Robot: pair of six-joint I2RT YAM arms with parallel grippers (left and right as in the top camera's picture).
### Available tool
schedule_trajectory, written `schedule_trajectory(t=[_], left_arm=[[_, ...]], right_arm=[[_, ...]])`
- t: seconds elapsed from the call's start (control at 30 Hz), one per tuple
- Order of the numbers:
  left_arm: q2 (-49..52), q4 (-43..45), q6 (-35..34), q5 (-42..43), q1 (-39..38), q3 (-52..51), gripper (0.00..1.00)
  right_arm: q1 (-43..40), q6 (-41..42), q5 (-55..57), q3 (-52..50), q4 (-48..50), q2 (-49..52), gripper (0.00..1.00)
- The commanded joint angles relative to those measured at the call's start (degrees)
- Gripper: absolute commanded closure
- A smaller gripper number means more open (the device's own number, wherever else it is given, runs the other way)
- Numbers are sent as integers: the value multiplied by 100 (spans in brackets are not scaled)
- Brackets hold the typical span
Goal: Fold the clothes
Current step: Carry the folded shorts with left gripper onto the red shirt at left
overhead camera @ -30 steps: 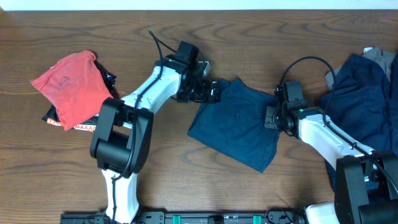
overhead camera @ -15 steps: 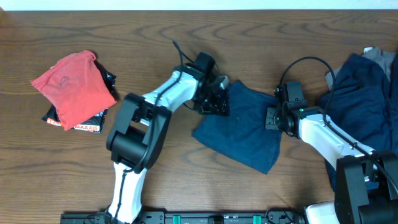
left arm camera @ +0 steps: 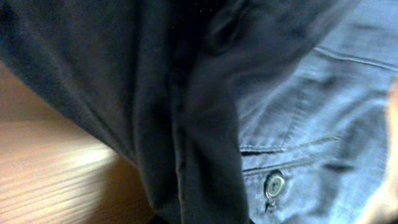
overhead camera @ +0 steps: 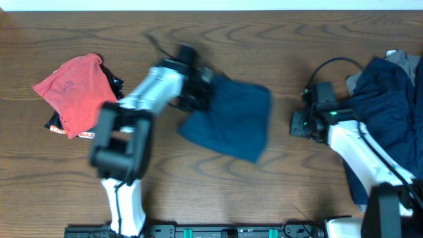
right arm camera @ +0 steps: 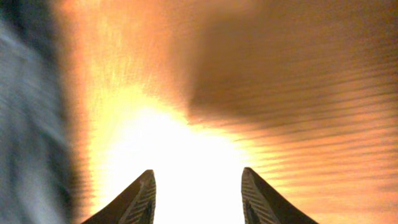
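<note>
Navy blue shorts (overhead camera: 231, 119) lie blurred in the middle of the table in the overhead view. My left gripper (overhead camera: 201, 93) is shut on their upper left edge. In the left wrist view dark folds of the shorts (left arm camera: 186, 93) fill the frame and hide my fingers; a pocket button (left arm camera: 273, 184) shows at the lower right. My right gripper (overhead camera: 297, 123) stands apart from the shorts, off their right side. In the right wrist view it (right arm camera: 198, 198) is open over bare wood with nothing between its fingertips (right arm camera: 142, 198). The shorts' edge (right arm camera: 25, 124) blurs past on the left.
A red garment (overhead camera: 74, 89) lies on a black printed piece (overhead camera: 89, 134) at the far left. A heap of navy clothes (overhead camera: 386, 99) with a grey piece (overhead camera: 404, 61) sits at the right edge, behind my right arm.
My left gripper shut on the shorts' edge and dragged them to the left. My right gripper opened wider and drew back to the right, off the shorts.
</note>
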Motion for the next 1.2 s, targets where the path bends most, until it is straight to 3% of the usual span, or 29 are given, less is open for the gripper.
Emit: schedule_trajectory(t=[0.0,0.27,0.67,0.7,0.73,0.8,0.83,1.17], left_arm=[[-997,-22,-4,-708,846,15,94],[-2236,619,11,-811,2734,13,94],[-1888,800,-151,-1005,4470,0,94],[-1856,793,-232,-1005,4546,-2,87],[-1838,789,-382,-1003,4625,-4,69],[-1827,778,-542,-1001,4701,-4,17],[-1827,778,-605,-1001,4719,-4,1],[-1827,684,-918,-678,4634,-4,2]], right_arm=[[-157,-188,122,332,-192,-487,57],[-177,-186,120,358,-542,-820,57],[-177,-186,57,358,-704,-820,58],[-177,-186,57,358,-719,-820,57],[-177,-186,57,358,-732,-820,57],[-177,-186,59,358,-754,-820,57],[-177,-186,59,358,-765,-820,56],[-177,-181,42,358,-721,-815,51]])
